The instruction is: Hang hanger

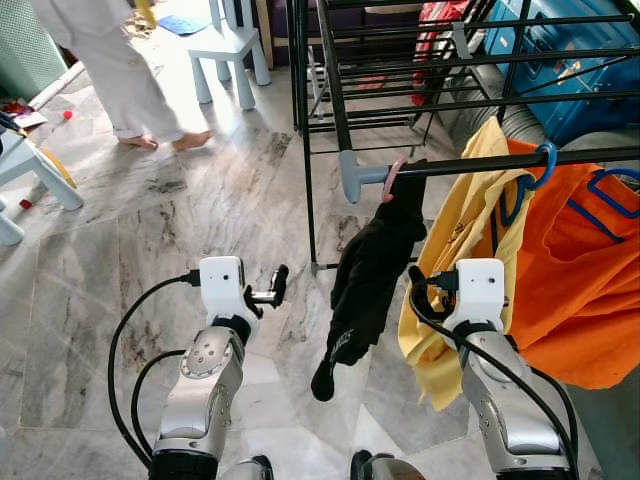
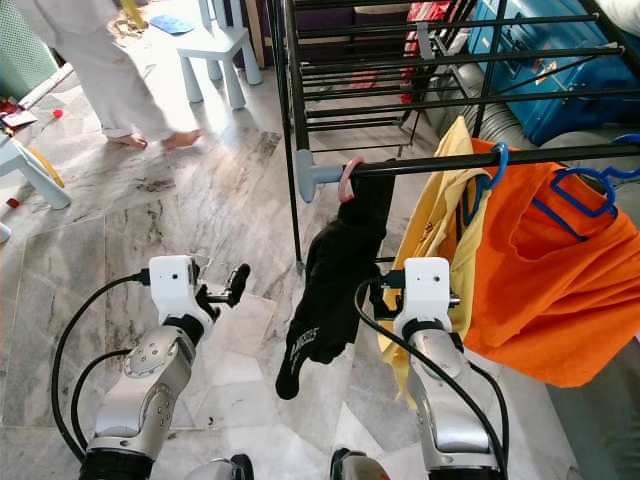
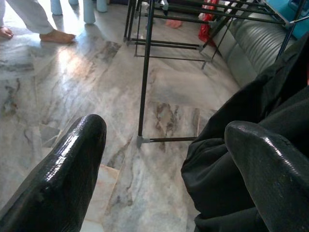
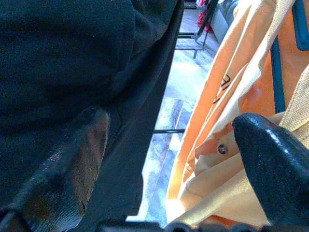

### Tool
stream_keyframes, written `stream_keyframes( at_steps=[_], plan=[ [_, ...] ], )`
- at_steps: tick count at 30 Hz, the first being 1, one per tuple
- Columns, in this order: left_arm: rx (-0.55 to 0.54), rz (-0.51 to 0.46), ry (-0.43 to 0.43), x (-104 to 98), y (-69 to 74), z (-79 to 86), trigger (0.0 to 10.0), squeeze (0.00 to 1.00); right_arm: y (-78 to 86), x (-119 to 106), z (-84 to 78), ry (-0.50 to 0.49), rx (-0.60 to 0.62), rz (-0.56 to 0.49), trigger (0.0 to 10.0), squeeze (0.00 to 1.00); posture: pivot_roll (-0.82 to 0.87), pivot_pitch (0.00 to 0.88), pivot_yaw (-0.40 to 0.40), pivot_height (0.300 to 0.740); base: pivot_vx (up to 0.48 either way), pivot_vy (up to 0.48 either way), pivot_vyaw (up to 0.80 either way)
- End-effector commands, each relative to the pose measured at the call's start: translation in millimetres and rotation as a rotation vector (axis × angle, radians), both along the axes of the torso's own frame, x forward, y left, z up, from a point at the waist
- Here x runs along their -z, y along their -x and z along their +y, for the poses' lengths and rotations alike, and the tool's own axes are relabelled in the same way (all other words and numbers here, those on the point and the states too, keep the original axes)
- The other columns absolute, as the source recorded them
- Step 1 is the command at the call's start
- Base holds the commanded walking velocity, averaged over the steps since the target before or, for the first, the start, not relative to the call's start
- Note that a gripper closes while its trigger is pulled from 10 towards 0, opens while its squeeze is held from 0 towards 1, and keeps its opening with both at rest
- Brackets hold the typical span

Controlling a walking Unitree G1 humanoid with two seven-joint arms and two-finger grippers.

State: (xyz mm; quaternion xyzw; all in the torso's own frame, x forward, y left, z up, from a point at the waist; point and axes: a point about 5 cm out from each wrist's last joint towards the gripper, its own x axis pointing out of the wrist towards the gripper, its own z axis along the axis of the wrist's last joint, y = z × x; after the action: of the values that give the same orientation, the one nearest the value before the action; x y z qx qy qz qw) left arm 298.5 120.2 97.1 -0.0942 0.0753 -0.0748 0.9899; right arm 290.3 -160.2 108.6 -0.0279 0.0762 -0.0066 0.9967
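A black garment point(image 1: 372, 272) hangs from a pink hanger point(image 1: 394, 180) hooked over the dark rail point(image 1: 470, 164) of a clothes rack, close to the rail's grey end cap. My left gripper point(image 1: 272, 291) is open, low and to the left of the garment; the left wrist view has the black cloth point(image 3: 241, 145) beside one finger. My right gripper point(image 1: 420, 287) is open too, just right of the garment, between the black cloth point(image 4: 72, 63) and a yellow shirt point(image 4: 227, 111). Neither holds anything.
Further along the rail, the yellow shirt point(image 1: 463, 205) and an orange shirt point(image 1: 575, 280) hang on blue hangers point(image 1: 541, 164). The black rack frame point(image 1: 305, 110) stands ahead on the marble floor. A barefoot person point(image 1: 115, 75), a white stool point(image 1: 232, 48) and blue suitcases point(image 1: 575, 55) are behind.
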Motion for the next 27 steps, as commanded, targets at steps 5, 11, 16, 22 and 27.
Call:
stream_keyframes(
  at_steps=[5, 11, 16, 22, 27],
  plan=[
    [0.000, -0.002, -0.022, 2.0, 1.4, 1.1, 10.0, 0.00, -0.4, -6.8, 0.7, 0.013, -0.002, -0.032, 10.0, 1.00, -0.13, 0.185, -0.005, 0.740, 0.000, 0.000, 0.00],
    [-0.002, -0.002, -0.038, 2.6, 1.8, 0.4, 10.0, 0.00, -1.0, -5.8, 0.5, -0.008, 0.014, -0.023, 10.0, 1.00, -0.13, 0.187, -0.008, 0.740, 0.000, 0.081, 0.00],
    [0.001, -0.002, -0.048, 3.7, 1.9, 0.7, 10.0, 0.00, -0.7, -5.6, 0.3, 0.005, 0.013, -0.023, 10.0, 1.00, -0.13, 0.187, -0.008, 0.740, 0.000, 0.268, 0.00],
    [0.006, -0.001, -0.054, 4.5, 2.4, -0.8, 10.0, 0.00, -0.3, -5.9, 0.7, 0.010, 0.011, -0.025, 10.0, 1.00, -0.13, 0.192, -0.007, 0.740, 0.000, 0.301, 0.00],
    [0.009, 0.002, -0.056, 4.8, 3.4, -0.8, 10.0, 0.00, 0.1, -6.3, 0.7, 0.023, 0.014, -0.028, 10.0, 1.00, -0.13, 0.197, -0.007, 0.740, 0.000, 0.324, 0.00]
  ],
)
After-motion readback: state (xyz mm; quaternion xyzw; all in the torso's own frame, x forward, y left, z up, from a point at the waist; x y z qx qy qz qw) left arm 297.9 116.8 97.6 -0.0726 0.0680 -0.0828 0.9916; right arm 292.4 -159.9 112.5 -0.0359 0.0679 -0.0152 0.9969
